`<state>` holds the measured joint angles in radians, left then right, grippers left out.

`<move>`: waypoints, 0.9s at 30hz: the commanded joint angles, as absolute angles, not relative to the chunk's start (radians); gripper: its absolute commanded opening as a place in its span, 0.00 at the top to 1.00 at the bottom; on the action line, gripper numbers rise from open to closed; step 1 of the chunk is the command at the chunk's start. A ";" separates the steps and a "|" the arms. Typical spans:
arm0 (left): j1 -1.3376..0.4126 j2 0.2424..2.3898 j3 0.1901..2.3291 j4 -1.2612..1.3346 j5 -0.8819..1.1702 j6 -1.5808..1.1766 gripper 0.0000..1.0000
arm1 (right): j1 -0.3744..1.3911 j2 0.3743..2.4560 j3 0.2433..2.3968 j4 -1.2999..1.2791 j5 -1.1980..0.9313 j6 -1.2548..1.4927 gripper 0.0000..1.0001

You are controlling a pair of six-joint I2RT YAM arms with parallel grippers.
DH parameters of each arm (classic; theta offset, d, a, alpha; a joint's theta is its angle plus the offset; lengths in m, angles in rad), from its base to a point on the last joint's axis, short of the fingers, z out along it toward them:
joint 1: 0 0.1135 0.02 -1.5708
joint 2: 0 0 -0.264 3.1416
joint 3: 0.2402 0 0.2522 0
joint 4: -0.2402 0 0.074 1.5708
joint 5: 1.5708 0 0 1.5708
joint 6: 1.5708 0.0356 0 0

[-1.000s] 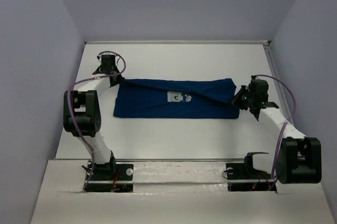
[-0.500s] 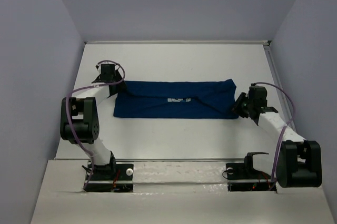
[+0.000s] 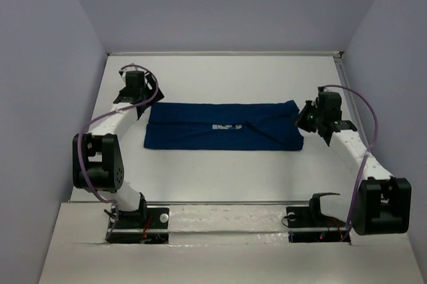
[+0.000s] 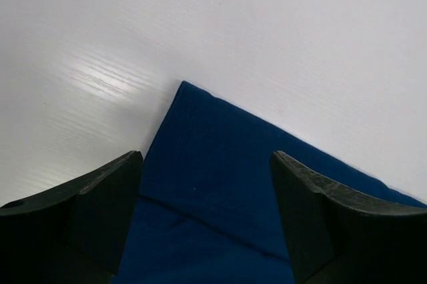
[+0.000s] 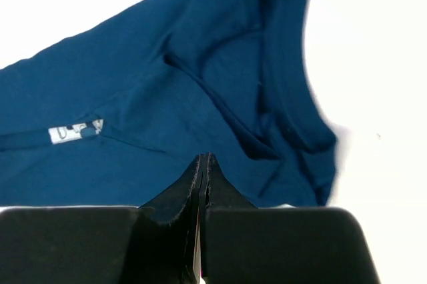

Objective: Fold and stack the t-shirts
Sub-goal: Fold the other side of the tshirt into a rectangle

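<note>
The dark blue t-shirt [image 3: 223,126] lies flat on the white table [image 3: 220,177], folded into a long band, with a sliver of its white print [image 3: 227,126] showing at the fold. My left gripper [image 3: 141,95] hovers open over the band's far left corner. In the left wrist view the cloth [image 4: 213,131] lies beneath the spread fingers and the left gripper [image 4: 207,159] holds nothing. My right gripper [image 3: 308,119] is at the band's right end. In the right wrist view the right gripper [image 5: 203,159] is shut, nothing between its tips, above the rumpled cloth [image 5: 167,97] and print [image 5: 75,131].
Pale walls close in the table on the left, back and right. A metal rail [image 3: 347,91] runs along the right edge. A raised white ledge [image 3: 227,214] with both arm bases crosses the near edge.
Both grippers have let go of the t-shirt's ends and the folded band has settled flat, hiding most of the print. The left gripper opened and backed off; the right one drew back, shut.
</note>
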<state>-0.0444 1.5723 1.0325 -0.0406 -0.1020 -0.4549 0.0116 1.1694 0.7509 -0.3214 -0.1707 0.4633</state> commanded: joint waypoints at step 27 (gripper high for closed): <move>-0.136 1.594 0.966 0.026 0.038 -0.492 0.31 | 0.221 1.738 1.075 -0.163 -0.043 0.480 0.65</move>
